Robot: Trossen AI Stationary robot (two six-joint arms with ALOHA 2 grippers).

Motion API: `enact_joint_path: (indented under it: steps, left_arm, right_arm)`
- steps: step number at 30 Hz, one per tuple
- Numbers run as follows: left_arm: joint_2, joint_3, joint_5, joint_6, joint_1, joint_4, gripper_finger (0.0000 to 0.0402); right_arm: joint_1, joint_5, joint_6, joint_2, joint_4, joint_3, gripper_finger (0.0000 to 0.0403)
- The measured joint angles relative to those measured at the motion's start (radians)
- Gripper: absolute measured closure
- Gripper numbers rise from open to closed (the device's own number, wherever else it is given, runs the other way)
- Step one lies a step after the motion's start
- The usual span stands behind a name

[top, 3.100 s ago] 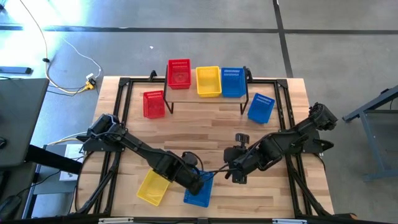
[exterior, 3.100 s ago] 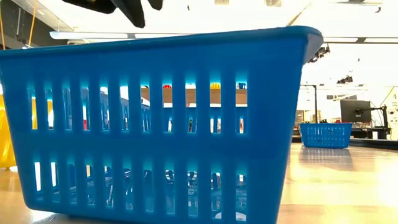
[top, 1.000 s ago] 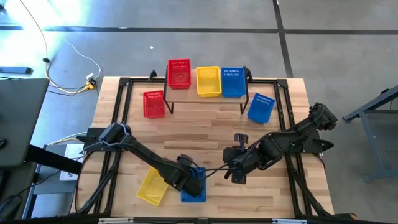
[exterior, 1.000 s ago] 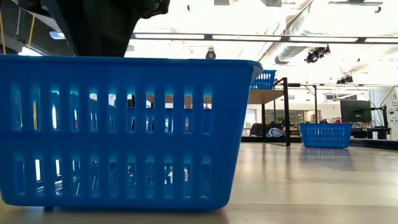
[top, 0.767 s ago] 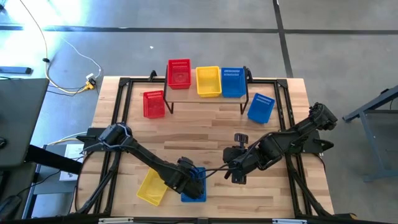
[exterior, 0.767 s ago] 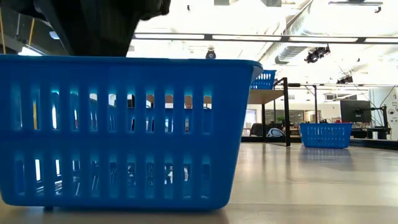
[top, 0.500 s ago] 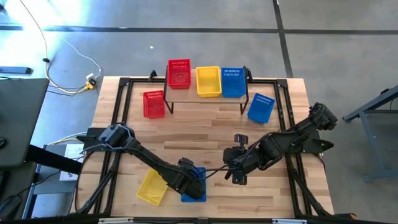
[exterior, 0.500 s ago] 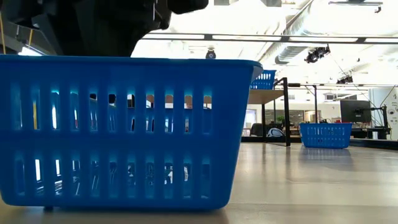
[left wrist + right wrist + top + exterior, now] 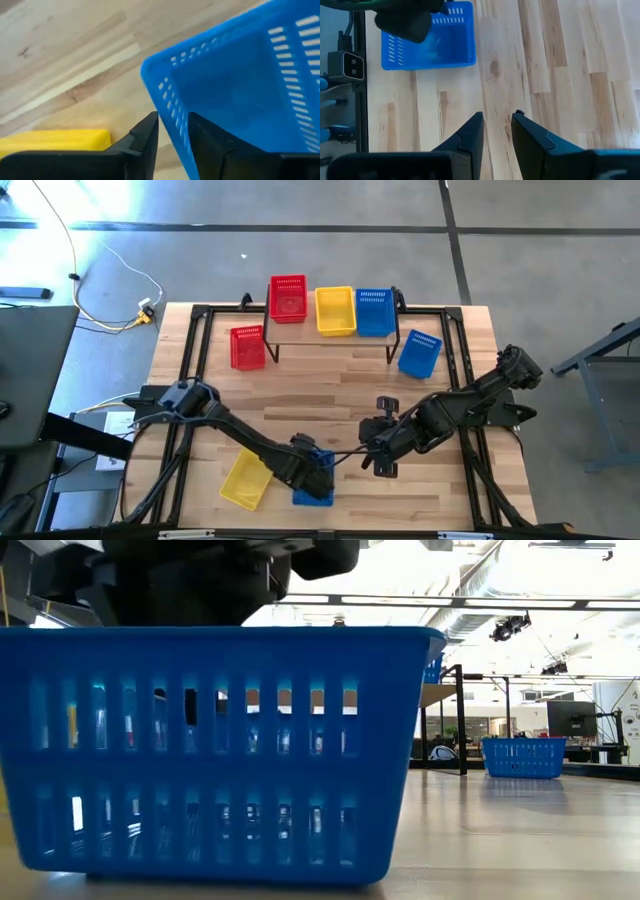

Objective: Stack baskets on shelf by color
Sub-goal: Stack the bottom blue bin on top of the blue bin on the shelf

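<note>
Grey floor (image 9: 560, 270) — white cable (image 9: 110, 255), dark desk (image 9: 30, 370) alongside.

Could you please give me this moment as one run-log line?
left gripper: fingers astride blue basket wall, near table edge | right gripper: open, empty, mid-table | shelf: red, yellow, blue baskets

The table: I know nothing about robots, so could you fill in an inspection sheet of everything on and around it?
Surface: wooden table, bare in the middle.
Job's things: the shelf carries a red basket, a yellow basket and a blue basket. On the table lie a second red basket, a tilted blue basket, a front yellow basket and a front blue basket.
Clutter: nothing seen.
Grippers: left gripper at the front blue basket's wall; right gripper open over bare wood.
Cables: floor cable left of the table.
Surroundings: grey floor; a lit room beyond.
</note>
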Motion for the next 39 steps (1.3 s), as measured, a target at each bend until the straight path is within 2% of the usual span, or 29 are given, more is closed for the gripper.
enact_joint_path:
  steps: [12,17,21,32,39]
  left_arm:
    - [0.0,-0.01,-0.029,0.041,0.016,0.013,0.0394]
    - [-0.001,-0.01,-0.02,0.061,0.044,0.013,0.0393]
    - [-0.006,0.006,-0.011,0.112,0.092,0.013,0.0397]
    - [-0.007,0.182,-0.024,0.347,0.255,0.02,0.0399]
    - [-0.007,0.274,-0.046,0.417,0.316,0.024,0.04]
  right_arm:
    - [0.03,-0.024,-0.027,0.0,0.016,0.0,0.0316]
    - [0.053,-0.031,-0.11,0.0,0.036,0.0,0.0316]
    - [0.059,-0.085,-0.18,0.0,0.089,0.0,0.0316]
    - [0.061,-0.156,-0.272,0.0,0.159,0.0,0.0316]
    - [0.061,-0.156,-0.278,0.0,0.165,0.0,0.0316]
